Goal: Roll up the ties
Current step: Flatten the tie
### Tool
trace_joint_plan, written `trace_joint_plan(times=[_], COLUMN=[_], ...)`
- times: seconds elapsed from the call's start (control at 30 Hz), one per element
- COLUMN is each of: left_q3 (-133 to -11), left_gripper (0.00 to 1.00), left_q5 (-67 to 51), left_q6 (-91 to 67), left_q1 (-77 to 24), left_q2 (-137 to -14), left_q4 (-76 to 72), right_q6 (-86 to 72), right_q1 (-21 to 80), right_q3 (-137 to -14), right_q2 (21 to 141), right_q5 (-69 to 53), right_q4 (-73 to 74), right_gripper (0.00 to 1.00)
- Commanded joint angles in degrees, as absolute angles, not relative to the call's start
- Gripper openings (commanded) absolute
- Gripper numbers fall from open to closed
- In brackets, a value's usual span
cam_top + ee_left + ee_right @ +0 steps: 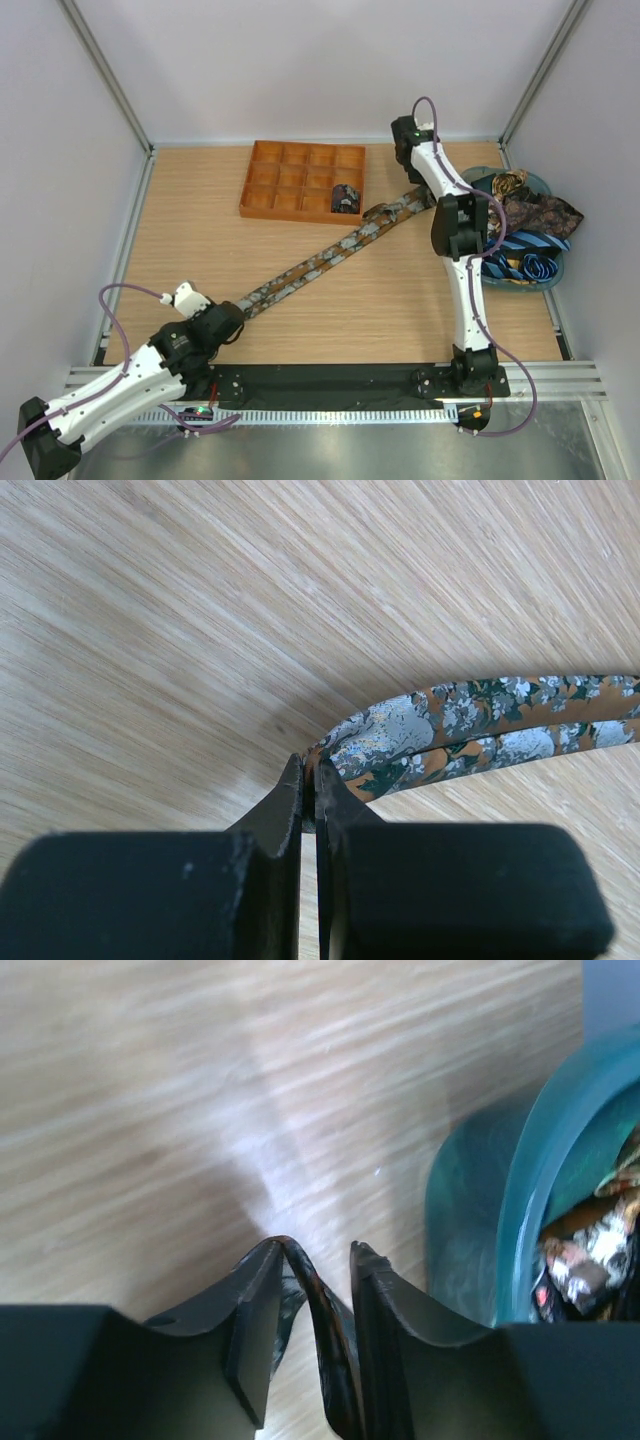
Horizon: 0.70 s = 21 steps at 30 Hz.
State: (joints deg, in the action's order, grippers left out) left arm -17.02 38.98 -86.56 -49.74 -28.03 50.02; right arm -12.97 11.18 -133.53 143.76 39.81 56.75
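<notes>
The bench [400,310] is carrying a long paisley tie [320,262], which is stretching between both grippers. The left gripper [308,775] is pinching one end and the right gripper [317,1248] is letting go of the other. A teal bowl [520,1160] holding more ties [530,215] is sitting just beside the right gripper.

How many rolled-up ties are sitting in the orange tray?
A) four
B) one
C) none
B: just one dark rolled tie sits in the orange tray, in its near right corner compartment; the other compartments look empty.
</notes>
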Motion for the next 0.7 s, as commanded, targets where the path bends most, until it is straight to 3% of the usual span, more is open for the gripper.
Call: trace_joint_plan(times=[0.0, 0.07, 0.1, 0.23, 0.37, 0.47, 0.5, 0.67], left_q3=[-17.49, -17.84, -17.84, -18.37, -18.37, -18.28, -18.28, -18.1], left_gripper=[0.0, 0.01, 0.0, 0.01, 0.01, 0.0, 0.01, 0.01], left_q5=[42.63, 42.63, 42.71, 42.54, 42.54, 42.54, 42.45, 42.36], left_q6=[-86.92, -86.66, -86.57, -86.31, -86.22, -86.13, -85.87, -85.43], left_q1=[-49.31, -49.22, -49.31, -49.31, -49.31, -49.22, -49.22, -49.31], left_q2=[-29.0, -29.97, -30.32, -30.85, -30.67, -30.32, -30.24, -29.53], left_q4=[51.24, 51.06, 50.98, 50.63, 50.62, 50.8, 50.8, 50.89], right_q6=[-10.9, -10.11, -9.67, -10.55, -10.64, -8.63, -7.48, 1.64], right_q1=[8.27, 8.17, 8.0, 8.0, 8.7, 11.32, 11.86, 16.52], right_q3=[-140.09, -137.82, -135.2, -128.42, -118.59, -106.12, -100.34, -93.34], right_q2=[142.39, 138.89, 137.39, 130.36, 122.27, 114.19, 110.6, 107.49], right_q5=[37.1, 35.69, 34.2, 29.81, 16.57, 14.96, 8.68, 1.58], right_q4=[55.92, 52.58, 49.51, 43.97, 38.69, 30.7, 27.28, 27.41], right_gripper=[0.51, 0.57, 0.66, 0.75, 0.68, 0.68, 0.68, 0.66])
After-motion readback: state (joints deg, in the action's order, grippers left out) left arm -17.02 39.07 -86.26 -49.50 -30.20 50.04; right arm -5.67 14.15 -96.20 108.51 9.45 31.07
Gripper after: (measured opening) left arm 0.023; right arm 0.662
